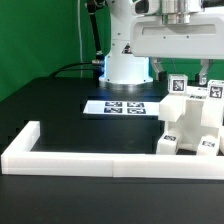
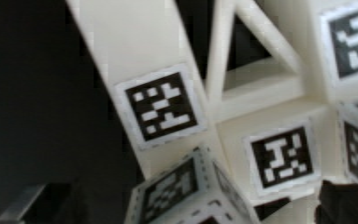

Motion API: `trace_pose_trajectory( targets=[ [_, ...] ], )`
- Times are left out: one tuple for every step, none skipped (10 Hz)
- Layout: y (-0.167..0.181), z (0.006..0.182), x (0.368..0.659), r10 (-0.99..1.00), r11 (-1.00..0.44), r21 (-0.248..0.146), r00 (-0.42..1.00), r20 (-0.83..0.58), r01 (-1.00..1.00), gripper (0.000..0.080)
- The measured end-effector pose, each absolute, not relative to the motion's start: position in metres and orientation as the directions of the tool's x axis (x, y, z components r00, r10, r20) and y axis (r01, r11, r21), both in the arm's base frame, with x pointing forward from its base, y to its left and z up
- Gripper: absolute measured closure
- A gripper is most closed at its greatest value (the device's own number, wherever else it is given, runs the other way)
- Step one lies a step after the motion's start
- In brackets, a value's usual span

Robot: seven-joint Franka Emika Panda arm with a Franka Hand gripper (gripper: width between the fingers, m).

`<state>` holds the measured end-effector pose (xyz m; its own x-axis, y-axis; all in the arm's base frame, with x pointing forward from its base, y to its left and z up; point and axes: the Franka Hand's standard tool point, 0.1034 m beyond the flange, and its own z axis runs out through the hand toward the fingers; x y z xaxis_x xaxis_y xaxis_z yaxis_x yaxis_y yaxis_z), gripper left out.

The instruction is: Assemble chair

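chair parts (image 1: 190,125) stand clustered at the right of the exterior frame, on the black table (image 1: 60,105), their lower blocks resting just inside the white border wall (image 1: 90,157) that runs along the bottom and turns up at lower left. the cluster is white and blocky, with square black-and-white tags on several faces; a tagged piece rises at its top near the upper right. gripper (image 1: 188,70) hangs directly above the cluster at upper right, jaws spread wide, one dark finger (image 1: 167,70) on each side of the top tagged piece, holding nothing that can be seen. marker board (image 1: 120,106) lies flat in the frame's middle, in front of the arm's white base (image 1: 125,65) and to the exterior view's left of the parts. green backdrop fills the upper left. wrist view is close on the parts (image 2: 194,100): white slanted bars of a braced frame and several tags, blurred.
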<state>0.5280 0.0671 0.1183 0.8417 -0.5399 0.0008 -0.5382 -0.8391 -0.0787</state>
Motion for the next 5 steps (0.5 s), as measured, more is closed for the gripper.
trace_pose_trajectory(
  targets=[
    [0.0667, 0.1183, 0.5281, -0.469, -0.881, -0.078, 0.883, 0.008, -0.467, 0.0151],
    [0.0667, 0.1182, 0.5281, -0.410, -0.910, -0.077, 0.912, 0.013, -0.408, 0.0151],
    [0.0662, 0.1177, 0.5279, -0.327, -0.943, -0.075, 0.945, 0.019, -0.325, 0.0151],
    [0.0659, 0.1172, 0.5277, -0.271, -0.960, -0.072, 0.962, 0.023, -0.269, 0.0151],
    [0.0650, 0.1169, 0.5277, -0.195, -0.979, -0.064, 0.980, 0.028, -0.193, 0.0151]
  ],
)
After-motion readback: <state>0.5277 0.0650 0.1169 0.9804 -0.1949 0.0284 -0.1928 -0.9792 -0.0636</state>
